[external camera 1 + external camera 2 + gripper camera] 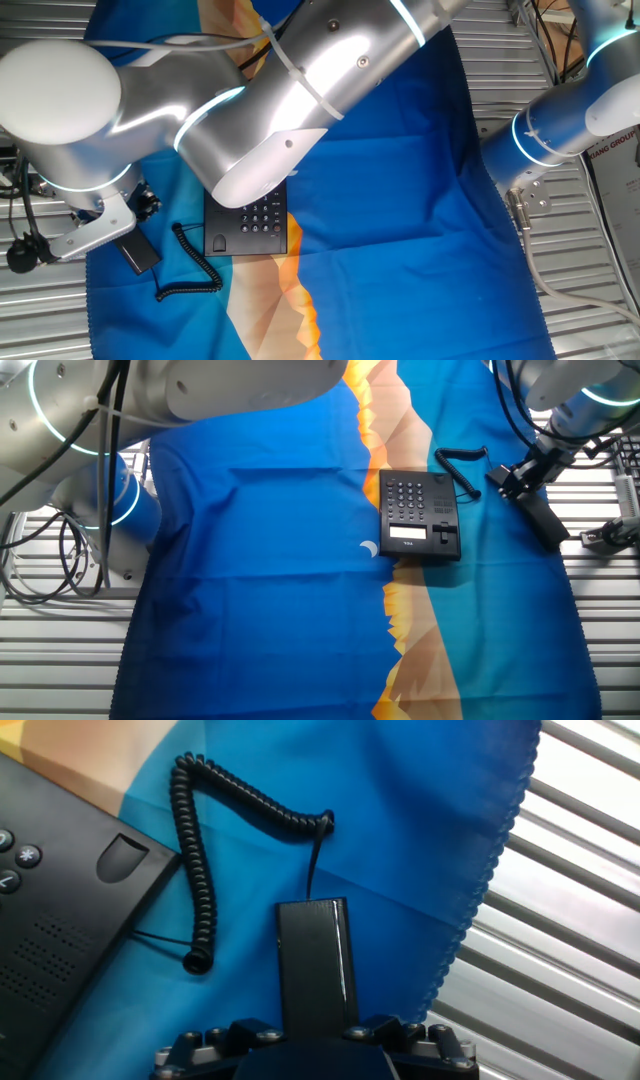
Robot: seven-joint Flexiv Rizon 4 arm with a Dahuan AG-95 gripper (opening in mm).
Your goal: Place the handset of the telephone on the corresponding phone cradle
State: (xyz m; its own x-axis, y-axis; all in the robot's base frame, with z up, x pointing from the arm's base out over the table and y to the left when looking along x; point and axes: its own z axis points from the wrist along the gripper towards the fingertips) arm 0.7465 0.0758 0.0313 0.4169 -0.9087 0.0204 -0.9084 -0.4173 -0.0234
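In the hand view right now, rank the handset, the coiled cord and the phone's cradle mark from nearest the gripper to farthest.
1. Handset: runs down between the fingers of the gripper, bottom centre.
2. Coiled cord: on the blue cloth, above and left of the handset.
3. Cradle mark: on the telephone, far left.

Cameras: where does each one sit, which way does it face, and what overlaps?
One fixed view: high, looking steeply down; a big silver arm link crosses the top, the telephone below it, the gripper over the handset at lower left.
The other fixed view: high on the opposite side; phone upside-down relative to the first, arm base at left, gripper at right.
Hand view: on the hand, looking along the fingers; handset between them, coiled cord, phone cradle.
Shared: all show telephone, handset and blue cloth.
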